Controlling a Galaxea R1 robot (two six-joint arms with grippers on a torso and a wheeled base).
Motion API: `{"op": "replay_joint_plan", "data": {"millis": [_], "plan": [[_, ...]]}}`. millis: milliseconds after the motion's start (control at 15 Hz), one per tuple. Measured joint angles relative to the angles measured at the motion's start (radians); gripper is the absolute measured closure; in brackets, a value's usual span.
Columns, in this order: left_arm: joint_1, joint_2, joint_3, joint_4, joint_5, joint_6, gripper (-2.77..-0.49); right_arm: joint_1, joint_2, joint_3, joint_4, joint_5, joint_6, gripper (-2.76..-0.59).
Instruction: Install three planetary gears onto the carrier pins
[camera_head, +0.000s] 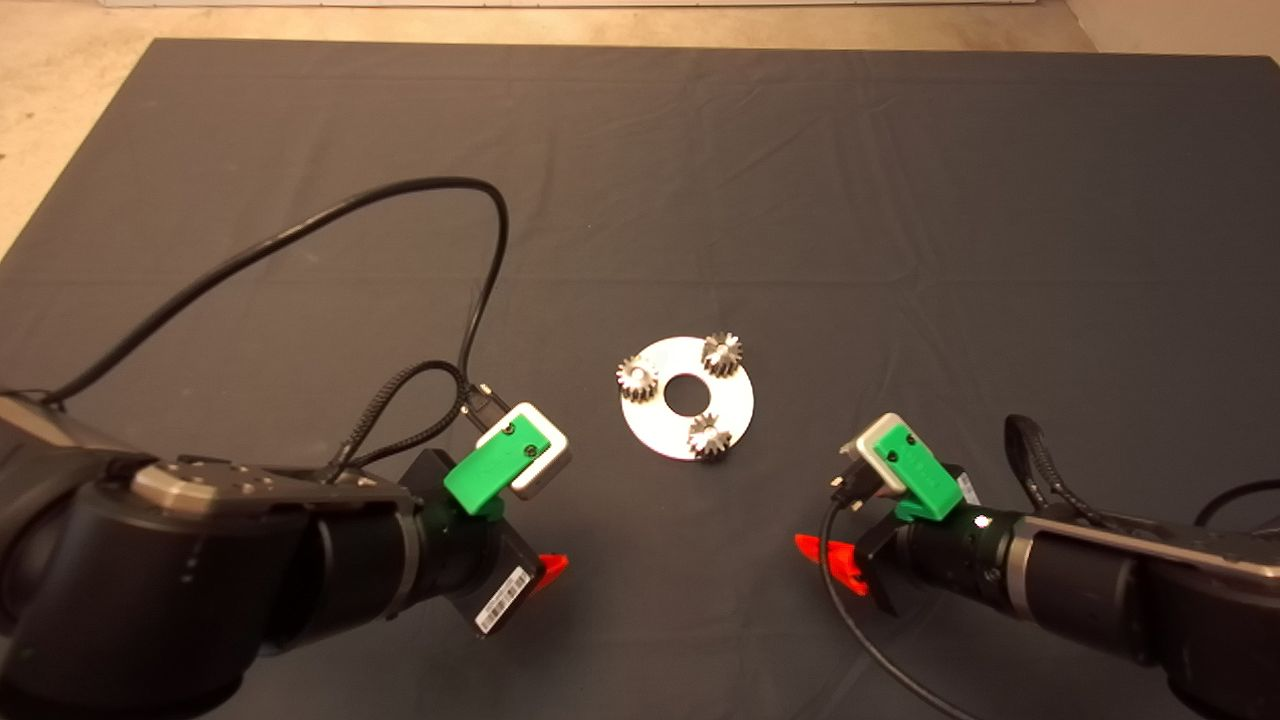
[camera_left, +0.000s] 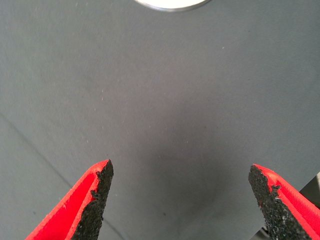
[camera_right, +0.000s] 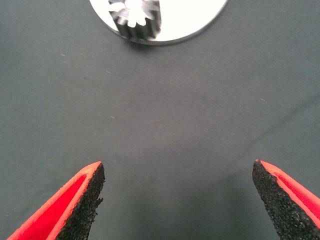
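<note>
At lower left the left pincer (camera_head: 550, 570) hangs spread and empty over the mat (camera_head: 900, 200), at centre three planetary gears (camera_head: 636, 377) sit flat on the disc (camera_head: 735, 405), axes upright, hiding the carrier pins, and at lower right the right pincer (camera_head: 815, 552) is spread too.

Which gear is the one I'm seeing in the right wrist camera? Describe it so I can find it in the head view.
Start at the round silver carrier disc in the middle of the dark mat. Three gears sit around its central hole; yours is the gear at the disc's near edge, closest to the robot. The other two gears sit farther back, one at the left rim, one at the far side.
</note>
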Motion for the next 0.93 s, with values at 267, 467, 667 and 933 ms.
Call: {"op": "replay_joint_plan", "data": {"millis": [267, 467, 667, 933], "plan": [[0.103, -0.022, 0.003, -0.013, -0.001, -0.011, -1.91, -0.003, -0.134, 0.004, 0.0, 0.008, -0.001, -2.2], [0.115, -0.061, 0.004, -0.013, -0.001, -0.014, -1.91, -0.006, -0.279, 0.004, 0.0, 0.009, -0.001, -2.2], [0.123, -0.088, 0.005, -0.014, 0.0, -0.015, -1.91, -0.022, -0.324, 0.008, 0.0, 0.119, -0.002, -2.2], [0.127, -0.091, 0.005, -0.014, 0.0, -0.015, -1.91, -0.054, -0.29, 0.012, 0.0, 0.132, 0.001, -2.2]]}}
